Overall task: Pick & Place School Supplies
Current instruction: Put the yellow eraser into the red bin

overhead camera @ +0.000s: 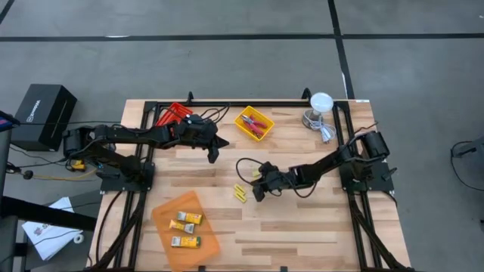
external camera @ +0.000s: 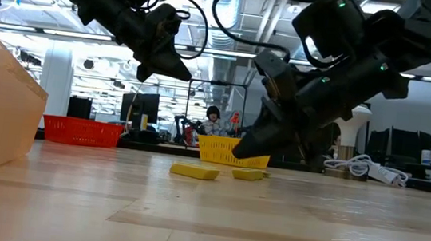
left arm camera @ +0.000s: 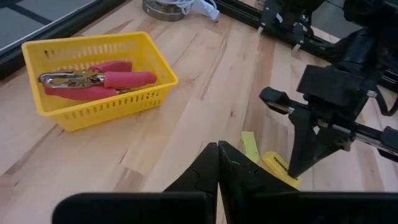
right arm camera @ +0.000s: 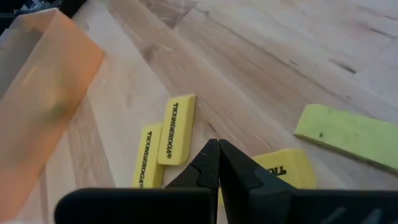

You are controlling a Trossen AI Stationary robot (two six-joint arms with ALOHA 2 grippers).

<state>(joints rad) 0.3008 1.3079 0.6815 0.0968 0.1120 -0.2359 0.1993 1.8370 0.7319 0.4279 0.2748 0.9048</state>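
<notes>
Several yellow erasers lie flat on the wood near the table's middle: two printed ones point(right arm camera: 176, 127) point(right arm camera: 147, 163), a third point(right arm camera: 289, 168) and a plain flat one point(right arm camera: 351, 134). In the high view they show as small yellow pieces point(overhead camera: 240, 193). My right gripper point(overhead camera: 259, 195) point(external camera: 238, 152) is shut, slanting down, its tips just above the erasers point(external camera: 248, 173) with a gap showing in the low view. My left gripper point(overhead camera: 214, 157) point(left arm camera: 217, 149) is shut and hangs higher, toward the far left, holding nothing.
A yellow basket point(overhead camera: 254, 123) point(left arm camera: 99, 78) with red-handled tools stands at the far middle. A red tray point(overhead camera: 172, 113) is far left. An orange tray point(overhead camera: 185, 223) point(right arm camera: 43, 93) holding yellow-and-white packs lies near left. A white lamp with cable point(overhead camera: 321, 106) stands far right.
</notes>
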